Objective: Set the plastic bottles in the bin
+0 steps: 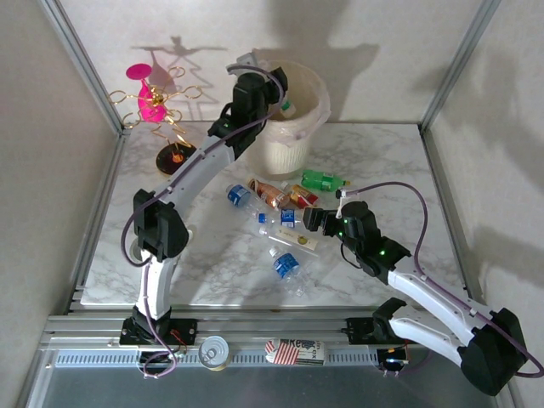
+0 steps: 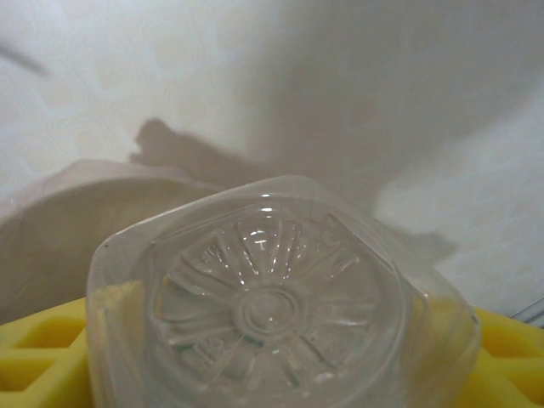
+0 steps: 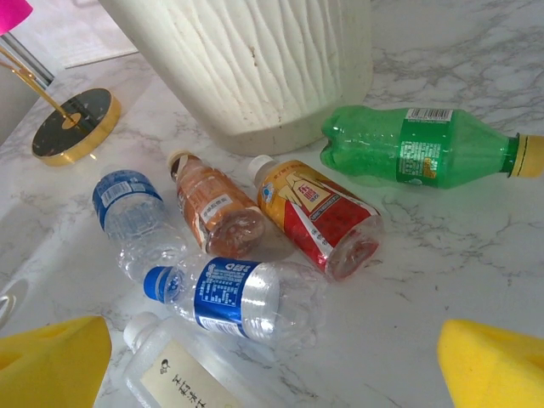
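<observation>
The cream ribbed bin [image 1: 293, 127] stands at the back of the table, its wall also in the right wrist view [image 3: 255, 68]. My left gripper [image 1: 274, 100] hangs over the bin's rim [image 2: 51, 212], shut on a clear bottle [image 2: 272, 297] whose ribbed base faces the camera between the yellow pads [image 2: 34, 348]. My right gripper [image 1: 311, 219] is open well above the table, near several lying bottles: green [image 3: 408, 153], red-and-yellow labelled [image 3: 319, 212], brown [image 3: 217, 212], two blue-labelled clear ones [image 3: 242, 299] [image 3: 127, 208], and a cream-labelled one [image 3: 183, 382] nearest its fingers.
A pink-and-gold wire ornament stand [image 1: 157, 102] is at the back left, its round base [image 3: 76, 127] near the bottles. Another blue-labelled bottle [image 1: 286, 266] lies nearer the front. A silver tin can [image 1: 213, 351] sits on the front rail. Frame posts and walls bound the table.
</observation>
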Controlling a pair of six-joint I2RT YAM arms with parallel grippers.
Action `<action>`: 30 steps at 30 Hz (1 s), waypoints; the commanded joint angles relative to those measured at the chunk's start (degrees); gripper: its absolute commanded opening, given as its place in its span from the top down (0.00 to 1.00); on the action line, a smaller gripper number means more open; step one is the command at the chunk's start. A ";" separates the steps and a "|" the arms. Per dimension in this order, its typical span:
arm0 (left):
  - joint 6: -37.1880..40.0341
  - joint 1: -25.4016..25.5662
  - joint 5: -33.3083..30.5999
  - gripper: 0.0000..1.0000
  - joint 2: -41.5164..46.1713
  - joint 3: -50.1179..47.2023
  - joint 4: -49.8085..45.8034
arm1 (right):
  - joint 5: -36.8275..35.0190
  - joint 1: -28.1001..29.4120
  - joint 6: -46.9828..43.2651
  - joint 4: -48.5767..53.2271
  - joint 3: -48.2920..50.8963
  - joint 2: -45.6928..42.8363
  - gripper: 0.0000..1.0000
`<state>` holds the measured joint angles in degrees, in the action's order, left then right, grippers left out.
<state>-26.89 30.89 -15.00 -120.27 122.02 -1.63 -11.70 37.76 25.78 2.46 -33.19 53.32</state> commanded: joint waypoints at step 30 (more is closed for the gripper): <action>-0.59 1.51 11.31 0.00 31.49 -28.29 9.69 | -3.94 -1.46 -3.41 -0.38 -1.78 8.24 0.01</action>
<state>-27.03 31.81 -5.82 -93.25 99.46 3.53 -13.13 37.28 24.82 2.37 -33.12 60.27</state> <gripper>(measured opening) 0.995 0.988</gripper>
